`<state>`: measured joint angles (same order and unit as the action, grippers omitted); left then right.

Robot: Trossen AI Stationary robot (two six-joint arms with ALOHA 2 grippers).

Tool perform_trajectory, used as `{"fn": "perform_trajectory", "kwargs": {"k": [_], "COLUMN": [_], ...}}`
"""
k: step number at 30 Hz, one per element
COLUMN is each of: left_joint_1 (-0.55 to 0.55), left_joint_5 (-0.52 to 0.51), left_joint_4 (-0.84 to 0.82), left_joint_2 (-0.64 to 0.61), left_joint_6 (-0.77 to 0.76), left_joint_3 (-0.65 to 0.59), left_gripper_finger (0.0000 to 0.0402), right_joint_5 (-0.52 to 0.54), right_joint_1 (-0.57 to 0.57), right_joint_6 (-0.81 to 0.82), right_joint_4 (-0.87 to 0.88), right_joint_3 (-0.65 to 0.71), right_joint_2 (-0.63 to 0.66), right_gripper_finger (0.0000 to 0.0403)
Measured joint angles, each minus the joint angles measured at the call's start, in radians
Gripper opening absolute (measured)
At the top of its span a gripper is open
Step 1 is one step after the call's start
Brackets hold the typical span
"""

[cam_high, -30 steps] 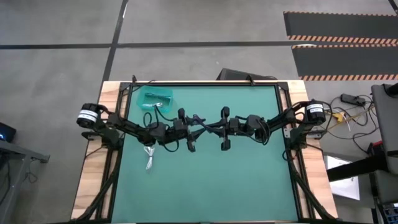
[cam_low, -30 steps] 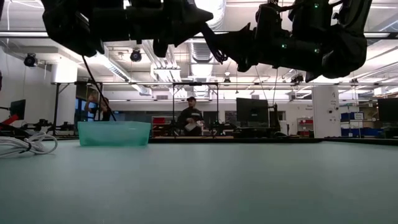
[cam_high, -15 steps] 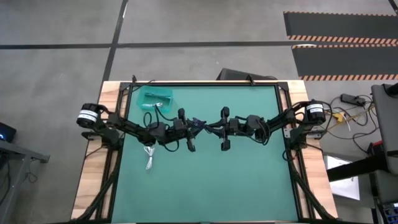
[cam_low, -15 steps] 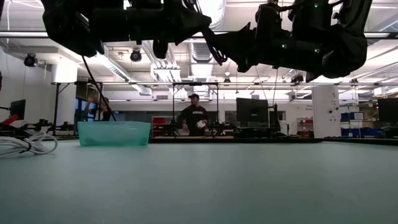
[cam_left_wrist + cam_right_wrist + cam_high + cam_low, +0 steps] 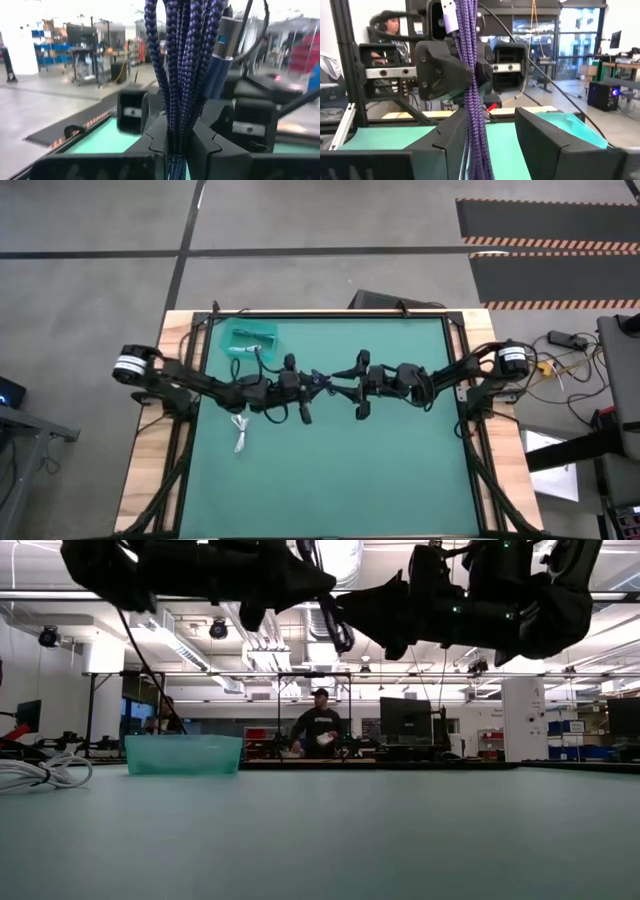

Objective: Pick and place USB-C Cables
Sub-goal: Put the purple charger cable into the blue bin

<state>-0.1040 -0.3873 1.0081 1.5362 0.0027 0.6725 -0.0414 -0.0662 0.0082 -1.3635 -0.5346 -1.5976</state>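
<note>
A dark blue braided USB-C cable bundle (image 5: 182, 60) hangs in mid-air over the table's middle (image 5: 320, 378). My left gripper (image 5: 176, 150) is shut on it, reaching in from the table's left. Facing it from the right, my right gripper (image 5: 492, 142) is open, with one finger on each side of the same bundle (image 5: 470, 100). A white cable (image 5: 240, 432) lies loose on the green mat near the left edge and also shows in the low view (image 5: 40, 772). The translucent teal tray (image 5: 250, 338) stands at the far left. My left gripper pinches the braided strands (image 5: 175, 131) between its two fingers, partway along the bundle. The fingers come in about level from the table's left and lie across the strands. The bundle stands roughly upright, clear of the table, with a connector (image 5: 224, 42) at its far part. My right gripper has the bundle running close along the inner side of one finger (image 5: 451, 145); I cannot tell whether they touch.
The teal tray (image 5: 183, 754) sits on the mat's far left part. Both arms hang high above the mat (image 5: 330, 830). Beyond the table, a person stands in the room (image 5: 318, 730). Robot wiring runs along the table's right edge (image 5: 470, 395).
My left gripper has shut on the blue bundle, then my right gripper has opened, so the bundle now hangs from the left fingers alone. My left wrist has tipped slightly downward. The bundle has stayed over the table's middle.
</note>
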Motion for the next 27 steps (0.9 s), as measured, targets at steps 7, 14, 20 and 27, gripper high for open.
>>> {"fn": "perform_trajectory", "kwargs": {"k": [7,14,20,27], "left_joint_1": [0.01,0.064,0.125,0.221], "left_joint_5": [-0.04,-0.05,-0.049,-0.037], "left_joint_4": [-0.415,-0.847,-1.169,-1.505], "left_joint_2": [-0.207,-0.362,-0.378,-0.33], "left_joint_6": [-0.022,-0.093,-0.101,-0.038], "left_joint_3": [0.013,0.096,0.22,0.394], "left_gripper_finger": [0.0018,0.0018,0.0018,0.0018], "right_joint_5": [0.018,0.028,0.078,0.089], "right_joint_1": [0.0,0.0,0.0,0.0], "right_joint_6": [-0.002,-0.018,-0.037,-0.05], "right_joint_4": [0.175,0.398,0.594,0.693], "right_joint_3": [0.0,0.0,0.0,0.0], "right_joint_2": [0.103,0.245,0.359,0.422], "right_gripper_finger": [0.0168,0.0157,0.0148,0.0138]}}
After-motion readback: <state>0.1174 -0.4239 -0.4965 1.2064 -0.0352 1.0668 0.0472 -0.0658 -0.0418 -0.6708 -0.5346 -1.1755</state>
